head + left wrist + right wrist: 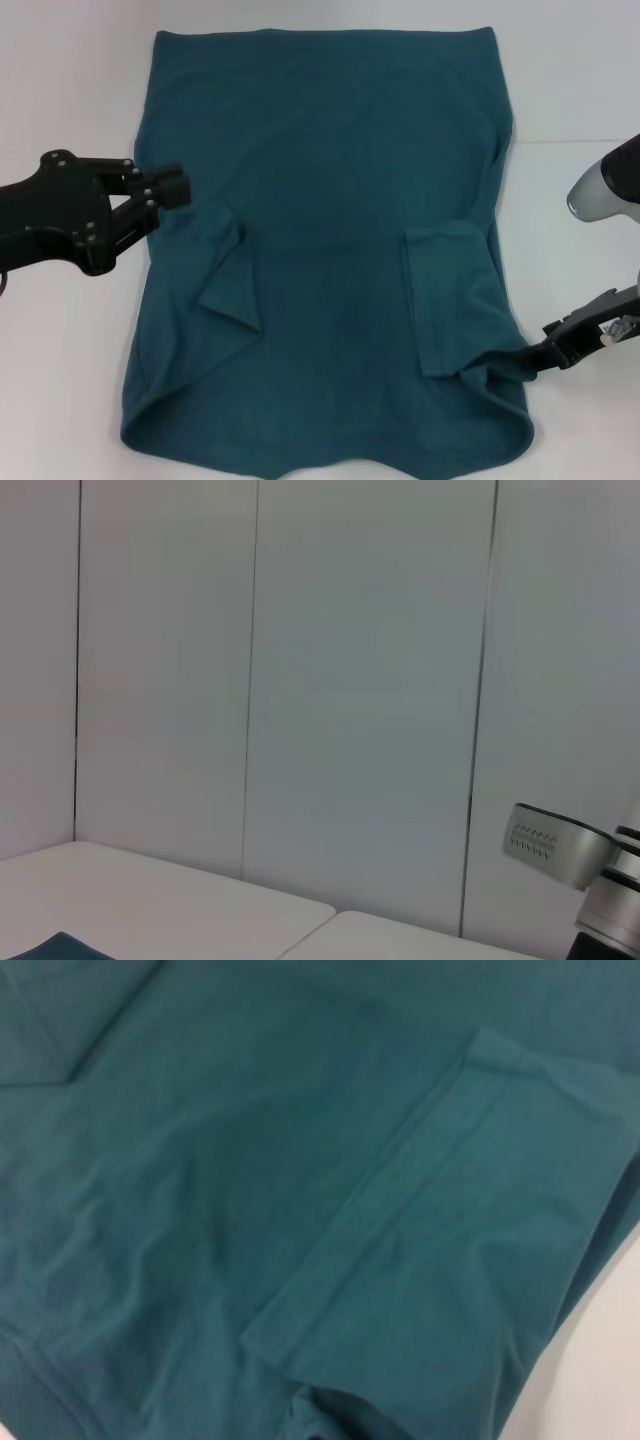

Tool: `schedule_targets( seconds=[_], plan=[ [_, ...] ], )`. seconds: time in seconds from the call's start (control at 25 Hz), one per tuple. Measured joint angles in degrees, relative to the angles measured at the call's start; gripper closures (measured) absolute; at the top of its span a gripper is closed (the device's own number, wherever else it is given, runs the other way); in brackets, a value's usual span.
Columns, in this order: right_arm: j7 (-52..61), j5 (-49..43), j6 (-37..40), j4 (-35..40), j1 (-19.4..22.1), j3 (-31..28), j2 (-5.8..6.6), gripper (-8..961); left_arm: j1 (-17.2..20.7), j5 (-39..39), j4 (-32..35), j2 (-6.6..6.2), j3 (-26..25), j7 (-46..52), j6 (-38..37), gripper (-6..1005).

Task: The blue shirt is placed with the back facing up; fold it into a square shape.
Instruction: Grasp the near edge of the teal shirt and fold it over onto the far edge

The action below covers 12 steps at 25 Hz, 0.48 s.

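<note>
The blue shirt (330, 200) lies spread on the white table (60, 380), plain side up, with both short sleeves folded inward onto the body. My left gripper (173, 187) hovers at the shirt's left edge beside the folded left sleeve (228, 275), fingers together and holding nothing. My right gripper (522, 362) sits low at the shirt's right edge near the front, where the fabric bunches toward its tips. Up close, the right wrist view shows the blue shirt (200, 1210) and the right sleeve hem (400, 1190). A corner of the shirt (60, 948) shows in the left wrist view.
Bare white tabletop runs along both sides of the shirt. A pale panelled wall (350, 680) stands behind the table. The silver link of my right arm (600, 190) hangs over the table's right side, also seen as the right arm link (555, 845) from the left wrist.
</note>
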<state>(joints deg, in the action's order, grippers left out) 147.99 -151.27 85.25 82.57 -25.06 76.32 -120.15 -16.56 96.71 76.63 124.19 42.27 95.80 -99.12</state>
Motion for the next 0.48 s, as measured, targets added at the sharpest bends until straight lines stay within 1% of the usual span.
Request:
schedule_targets(
  seconds=[0.24,0.48],
  plan=[
    [0.1,-1.5,-0.2,-2.7,-1.4,0.6,0.04,404,0.1,0.0,-0.5,0.0,0.0,-0.5,0.4,903],
    [1.4,-2.7,-2.1,-4.2,-3.0,1.8,-0.09,419,0.0,0.1,-1.0,0.0,0.0,-1.0,0.5,904]
  ],
)
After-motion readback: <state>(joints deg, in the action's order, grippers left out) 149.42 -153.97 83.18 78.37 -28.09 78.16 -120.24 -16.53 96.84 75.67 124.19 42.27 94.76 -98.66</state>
